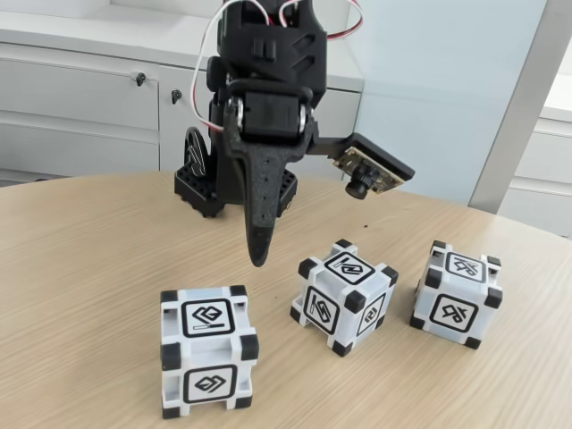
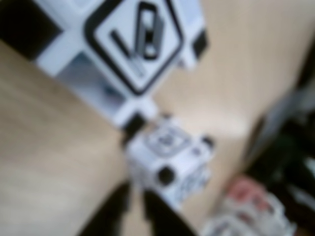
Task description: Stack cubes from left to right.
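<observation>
Cubes first: in the fixed view we see three white plastic cubes with black corner blocks and black-framed glyphs standing apart in a loose row on the light wooden table [image 1: 80, 268]. The left cube [image 1: 209, 350] sits nearest the table's front edge, at the bottom of the view. The middle cube [image 1: 344, 296] is turned corner-on, and the right cube [image 1: 457, 293] stands just beside it with a clear gap. Our black two-finger gripper [image 1: 259, 257] hangs pointing down above the bare wood between the left and middle cubes, touching neither. We see its fingers as one tapered point, so they look closed together on nothing.

In the blurred wrist view, one cube [image 2: 133, 46] fills the top left, very near the lens, and a second cube [image 2: 170, 164] lies below it. The dark fingertips [image 2: 110, 211] enter from the bottom edge, with a thin gap showing between them.
</observation>
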### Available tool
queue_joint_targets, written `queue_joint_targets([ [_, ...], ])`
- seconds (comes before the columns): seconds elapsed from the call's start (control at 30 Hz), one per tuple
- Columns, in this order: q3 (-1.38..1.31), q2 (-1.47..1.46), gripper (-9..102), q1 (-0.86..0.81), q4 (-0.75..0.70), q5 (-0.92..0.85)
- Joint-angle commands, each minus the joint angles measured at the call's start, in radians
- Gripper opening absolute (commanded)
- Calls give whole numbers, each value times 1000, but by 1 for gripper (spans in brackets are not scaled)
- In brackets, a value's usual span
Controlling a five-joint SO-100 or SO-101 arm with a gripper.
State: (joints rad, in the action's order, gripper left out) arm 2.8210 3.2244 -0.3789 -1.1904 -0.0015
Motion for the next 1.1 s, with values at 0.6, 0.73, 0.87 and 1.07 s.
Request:
queue_joint_targets([
  [0.6,-89,57,2,9,17,29],
  [0.73,-224,41,4,12,17,110],
  [0.87,-365,38,6,14,15,161],
  [1.07,-534,-23,8,69,15,183],
])
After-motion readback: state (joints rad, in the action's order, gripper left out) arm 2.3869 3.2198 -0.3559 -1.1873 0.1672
